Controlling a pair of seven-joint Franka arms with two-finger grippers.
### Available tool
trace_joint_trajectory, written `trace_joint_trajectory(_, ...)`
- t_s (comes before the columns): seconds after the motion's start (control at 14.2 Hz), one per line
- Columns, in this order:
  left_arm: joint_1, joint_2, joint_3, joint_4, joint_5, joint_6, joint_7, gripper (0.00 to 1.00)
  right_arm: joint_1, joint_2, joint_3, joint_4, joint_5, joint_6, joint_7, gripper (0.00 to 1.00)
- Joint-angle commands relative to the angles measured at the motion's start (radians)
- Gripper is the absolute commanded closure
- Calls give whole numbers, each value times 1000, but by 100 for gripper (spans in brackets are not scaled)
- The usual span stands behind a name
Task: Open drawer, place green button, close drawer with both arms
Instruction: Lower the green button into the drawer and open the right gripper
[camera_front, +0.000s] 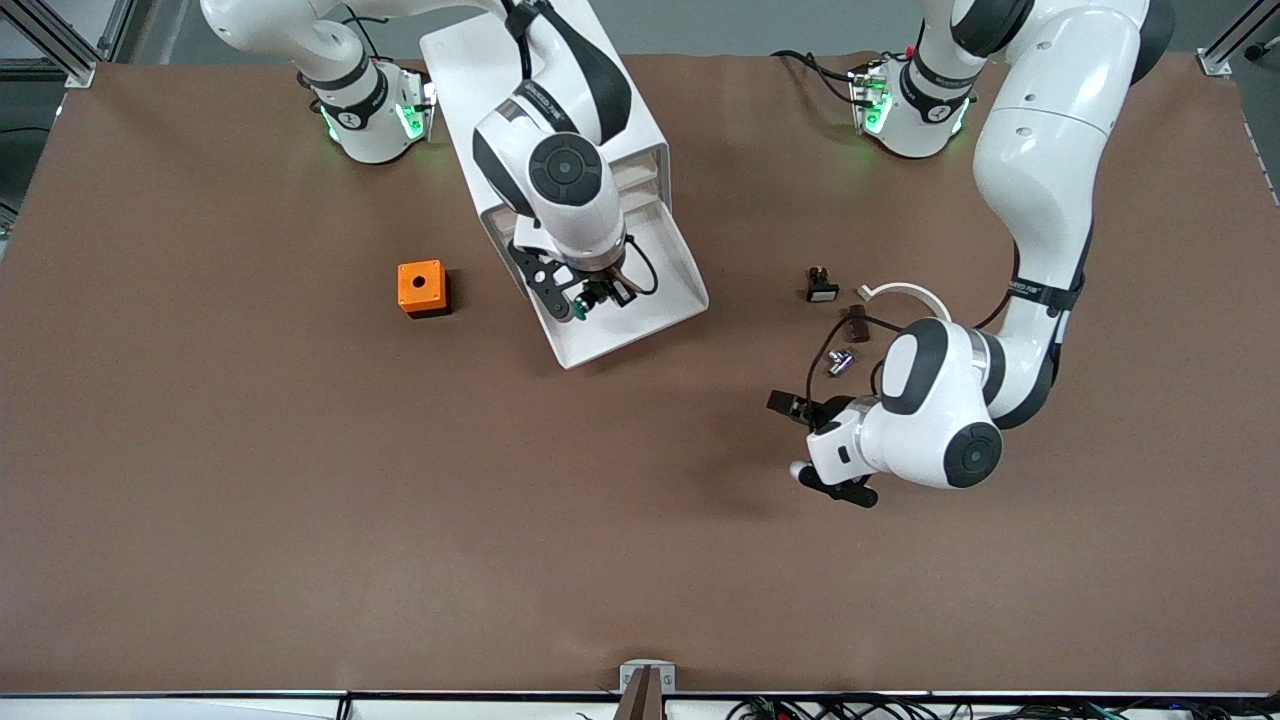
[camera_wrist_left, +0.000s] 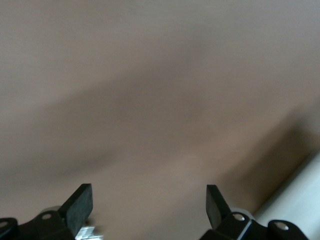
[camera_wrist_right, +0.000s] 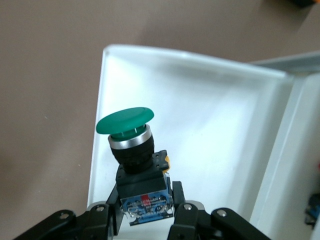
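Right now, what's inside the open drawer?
The right gripper holds the button over the open drawer. But for a small red-and-blue part past the divider, the tray floor in view is bare white; the arm hides part of it.

A: Body check. Right arm (camera_front: 560, 150) and left arm (camera_front: 1040, 180): glossy white shells, black joint bands, round dark-grey caps on the joints.

B: Bases?

A: White, lit green at the sides, black cables plugged in beside them.

B: Hands?

A: Left gripper (camera_wrist_left: 149, 207) and right gripper (camera_wrist_right: 145, 220): black, flat fingers, silver screws at the knuckles.
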Motion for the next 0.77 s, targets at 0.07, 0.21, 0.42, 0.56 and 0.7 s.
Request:
trace_joint_trajectory(0.07,-25,-3,8,19,138,18,-49,0,19,34,-9,11,71,14,20,80)
trace_joint_trajectory(0.21,-27,-3,7,18,158,27,-168,0,30,56,-9,-2,74,25,18,80)
trace_joint_trajectory(0.42,-44,-7,8,18,183,27,-364,0,36,60,-9,-22,76,63,18,80)
trace_joint_trajectory(0.56,-42,-9,8,18,183,30,-443,0,37,82,-9,-21,77,80,18,79)
trace_joint_trajectory(0.7,-42,-10,7,18,184,45,-451,0,53,102,-9,-21,77,85,18,79)
